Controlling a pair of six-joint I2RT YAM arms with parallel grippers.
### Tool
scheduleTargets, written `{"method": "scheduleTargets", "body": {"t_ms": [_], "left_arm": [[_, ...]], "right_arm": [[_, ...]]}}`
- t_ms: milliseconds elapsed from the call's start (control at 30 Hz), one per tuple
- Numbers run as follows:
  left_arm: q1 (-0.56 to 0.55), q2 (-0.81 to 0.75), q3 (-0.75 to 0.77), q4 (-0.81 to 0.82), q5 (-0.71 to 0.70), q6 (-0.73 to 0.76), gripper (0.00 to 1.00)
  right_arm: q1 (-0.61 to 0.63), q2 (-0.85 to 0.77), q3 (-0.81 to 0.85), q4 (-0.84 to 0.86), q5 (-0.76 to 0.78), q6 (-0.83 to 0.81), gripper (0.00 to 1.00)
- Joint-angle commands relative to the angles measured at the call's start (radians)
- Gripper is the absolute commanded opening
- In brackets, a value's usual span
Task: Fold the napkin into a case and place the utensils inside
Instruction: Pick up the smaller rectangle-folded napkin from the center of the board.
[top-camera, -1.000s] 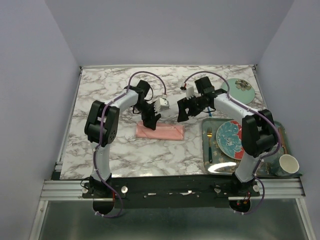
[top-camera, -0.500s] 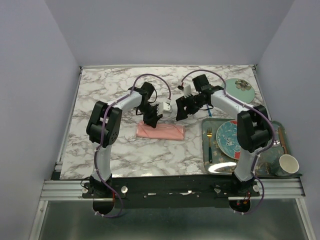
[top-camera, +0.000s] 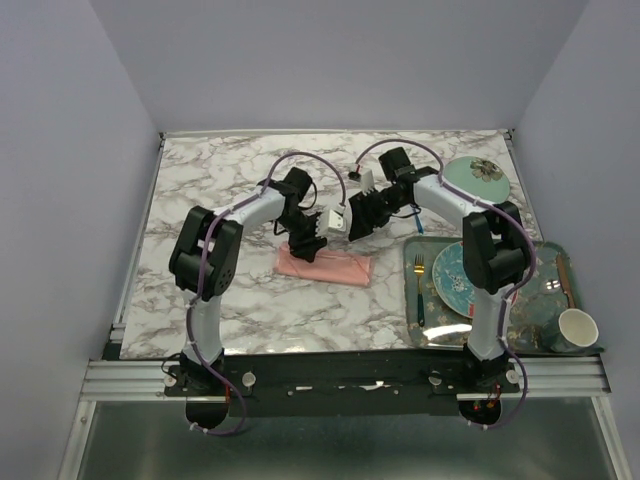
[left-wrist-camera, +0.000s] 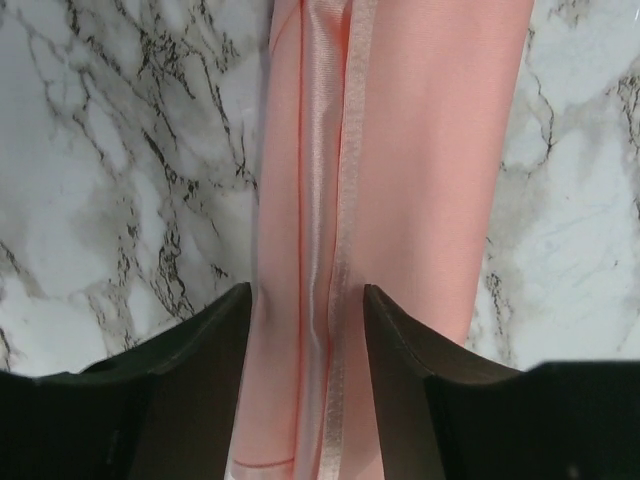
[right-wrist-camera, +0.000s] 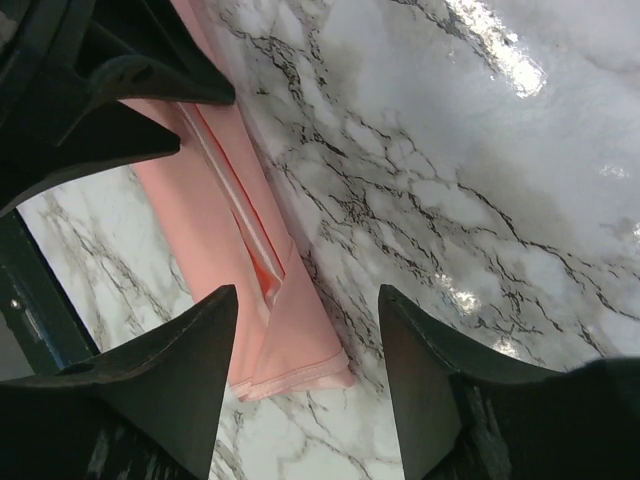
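Note:
The napkin (top-camera: 325, 265) lies on the marble as a narrow pink case, long side left to right. My left gripper (top-camera: 305, 240) hovers over its far edge. In the left wrist view the left gripper (left-wrist-camera: 307, 300) is open, its dark fingers straddling the layered hems of the napkin (left-wrist-camera: 400, 150). My right gripper (top-camera: 358, 215) is just right of it and also open. In the right wrist view the right gripper (right-wrist-camera: 305, 300) frames the hemmed end of the napkin (right-wrist-camera: 290, 350). A small blue utensil (top-camera: 421, 228) lies by the tray's far corner, partly hidden.
A tray (top-camera: 440, 338) at the right holds a patterned plate (top-camera: 460, 275), a gold-headed fork with a teal handle (top-camera: 419, 290), a slim brown handle (top-camera: 563, 272) and a white cup (top-camera: 577, 328). A pale green plate (top-camera: 478, 180) sits at the back right.
Both grippers have drawn closer together over the napkin's far edge. The right gripper moved left and narrowed. The left jaws pinched in, then widened again. The napkin's right end shifted slightly.

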Motion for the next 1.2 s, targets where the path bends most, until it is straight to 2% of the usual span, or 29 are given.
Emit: {"method": "scheduleTargets", "body": {"t_ms": [0,133,267,433,667,900,1167], "left_arm": [[0.032,-0.137,-0.041,0.128,0.011,-0.078,0.62],[0.115,-0.248,-0.057,0.211,0.066,-0.231,0.65],[0.195,-0.328,-0.079,0.222,0.083,-0.343,0.66],[0.229,-0.452,-0.190,0.219,0.061,-0.371,0.66],[0.241,-0.543,-0.290,0.246,0.031,-0.411,0.67],[0.245,-0.582,-0.322,0.258,0.015,-0.417,0.67],[0.252,-0.591,-0.336,0.263,0.006,-0.409,0.67]], "right_arm": [[0.020,0.046,0.055,-0.054,-0.090,-0.040,0.65],[0.052,0.063,0.056,-0.068,-0.111,-0.066,0.64],[0.083,0.099,0.084,-0.077,-0.099,-0.094,0.67],[0.112,0.142,0.115,-0.102,-0.064,-0.138,0.73],[0.162,0.172,0.107,-0.123,0.005,-0.180,0.73],[0.187,0.203,0.142,-0.155,0.044,-0.198,0.67],[0.193,0.247,0.193,-0.172,0.077,-0.184,0.51]]}}
